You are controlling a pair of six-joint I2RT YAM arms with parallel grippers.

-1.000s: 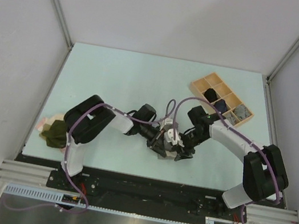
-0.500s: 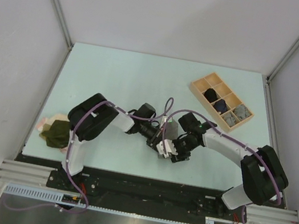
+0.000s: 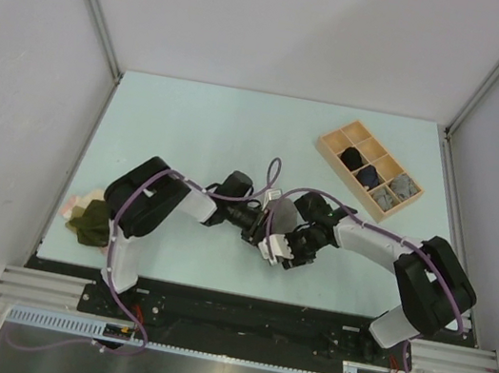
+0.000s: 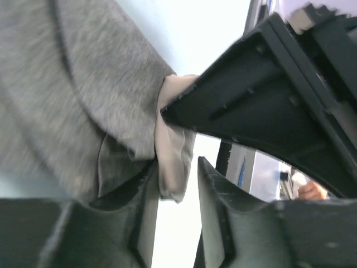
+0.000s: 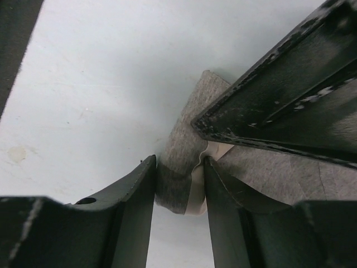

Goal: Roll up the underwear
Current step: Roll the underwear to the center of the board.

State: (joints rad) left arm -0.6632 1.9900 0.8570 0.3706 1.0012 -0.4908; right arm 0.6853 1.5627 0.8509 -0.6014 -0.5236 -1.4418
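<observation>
- Right now the grey underwear [image 5: 181, 151], with a pale beige lining showing at its edge, is gathered at about 6 o'clock from the middle of the table [image 3: 201, 130], between the two wrists.
- The left gripper [image 4: 177, 187] is partly open, the beige-lined hem loose between its fingers.
- The right gripper [image 5: 178, 176] is narrowed onto a folded grey corner, and the cloth touches both fingers.
- Olive green underwear [image 3: 89, 219] lies on a pink piece [image 3: 69, 205] at 8 o'clock, at the table's edge.
- The wooden tray [image 3: 338, 132] sits at 2 o'clock, with rolled pieces [image 3: 352, 156] in its compartments.
</observation>
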